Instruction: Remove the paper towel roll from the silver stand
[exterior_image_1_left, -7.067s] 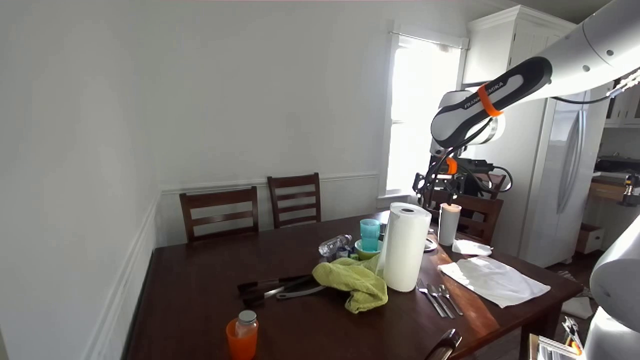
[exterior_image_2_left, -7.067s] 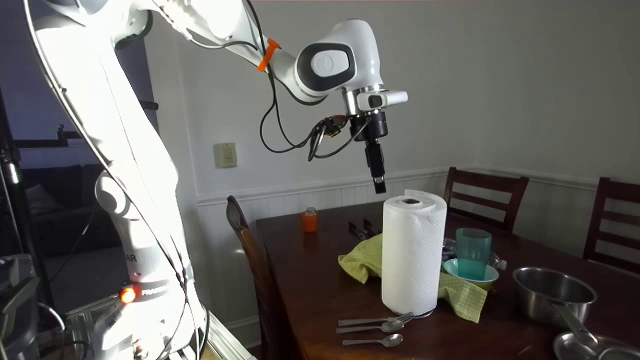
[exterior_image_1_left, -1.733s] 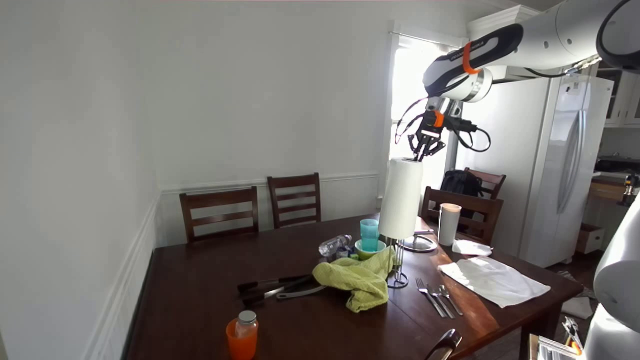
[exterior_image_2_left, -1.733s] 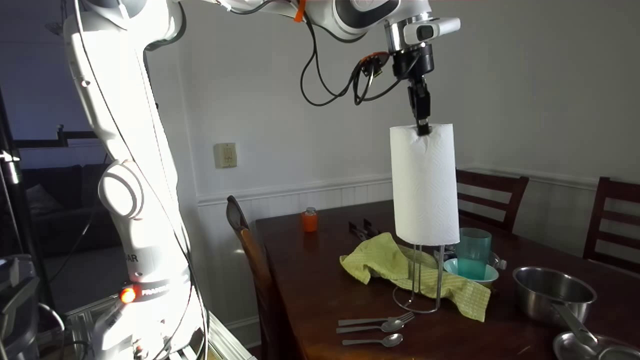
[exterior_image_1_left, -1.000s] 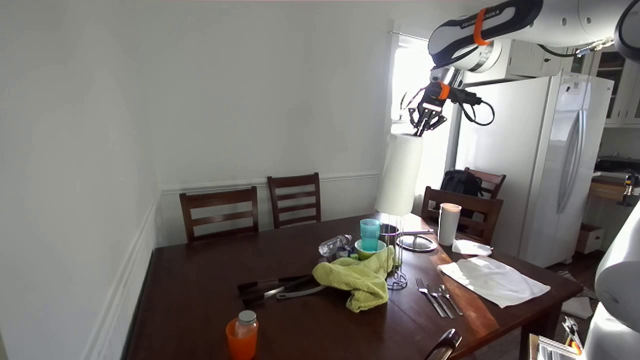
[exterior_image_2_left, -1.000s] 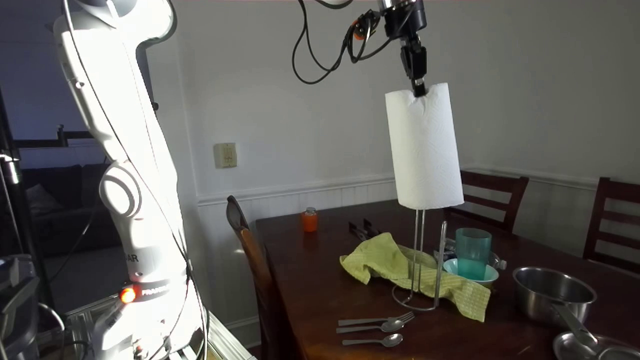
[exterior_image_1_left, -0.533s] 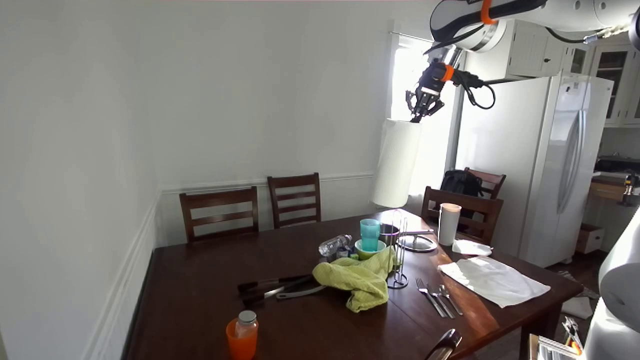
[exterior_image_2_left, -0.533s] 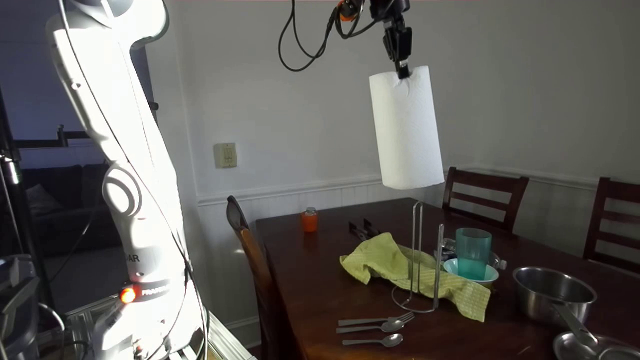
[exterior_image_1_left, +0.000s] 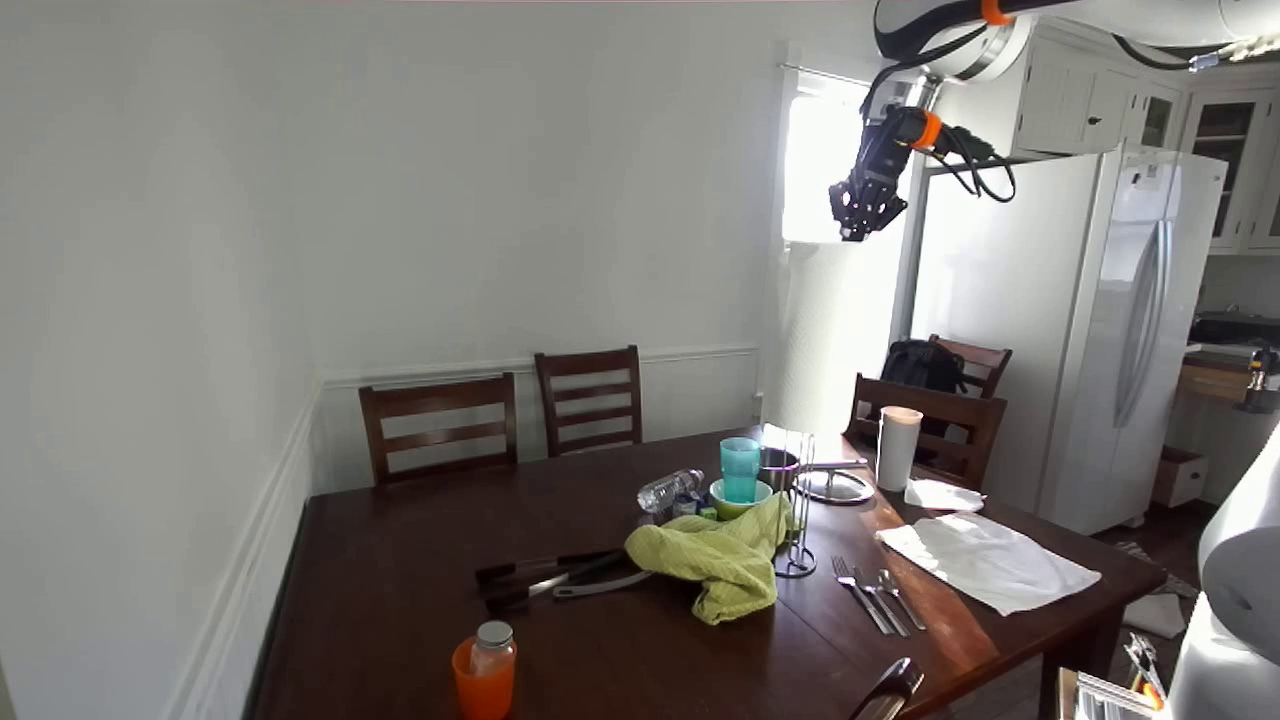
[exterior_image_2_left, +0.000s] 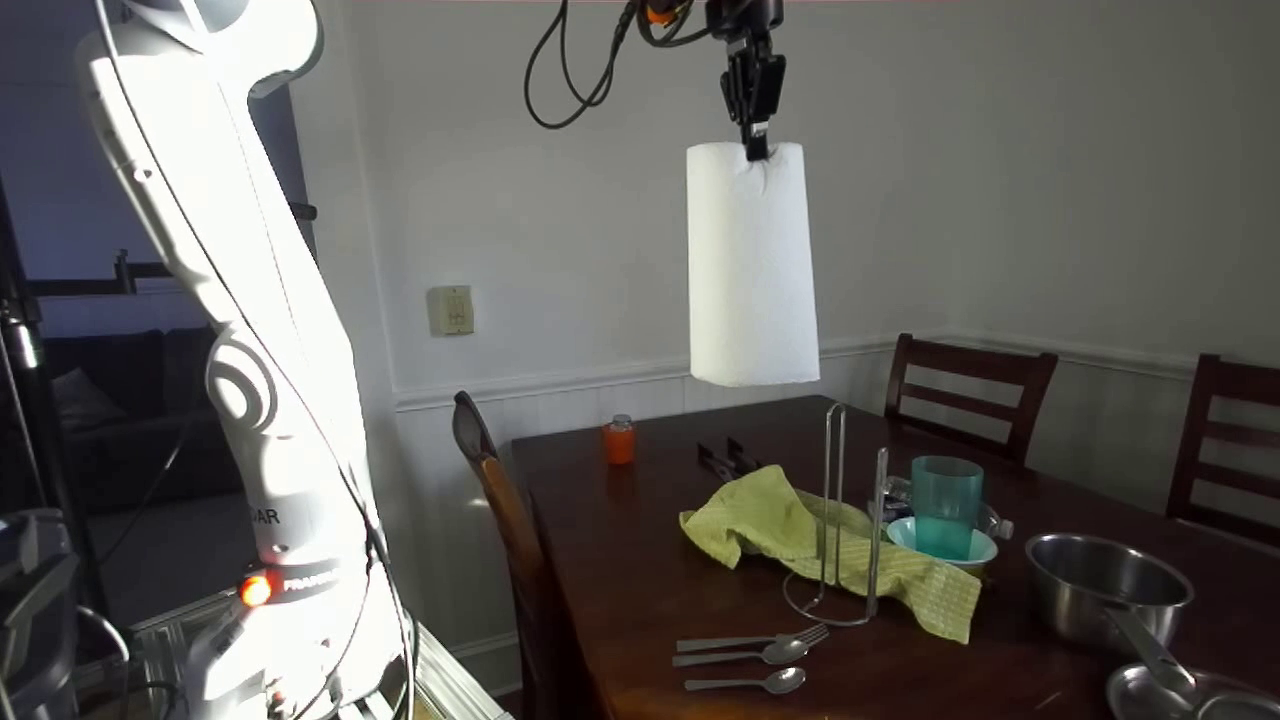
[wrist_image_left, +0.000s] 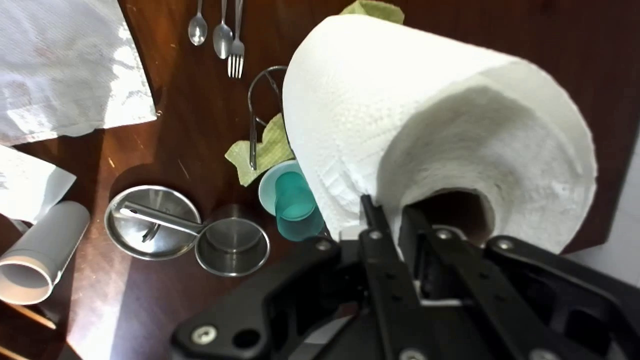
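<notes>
The white paper towel roll (exterior_image_2_left: 752, 270) hangs in the air, its lower end above and to the side of the silver stand (exterior_image_2_left: 877, 535), apart from it. My gripper (exterior_image_2_left: 757, 150) is shut on the roll's top wall. In the wrist view one finger of the gripper (wrist_image_left: 387, 212) sits outside the roll (wrist_image_left: 350, 95) and one inside its hollow end, with paper pinched between. The bare wire stand remains upright on the table. Against the bright window in an exterior view, the roll (exterior_image_1_left: 822, 330) is hard to make out. Part of the stand (wrist_image_left: 252, 145) is hidden behind the roll in the wrist view.
A green cloth (exterior_image_2_left: 765, 515) lies against the stand. Close by are a teal cup (exterior_image_2_left: 945, 505) in a bowl, a metal pot (exterior_image_2_left: 1105, 590), cutlery (exterior_image_2_left: 745, 655) and a tall grey tumbler (exterior_image_1_left: 898, 450). Chairs (exterior_image_2_left: 965, 395) line the table.
My gripper closed on the roll and raised it off the stand. Over the last half second the roll swung sideways away from the stand and hangs straighter. The stand stayed put.
</notes>
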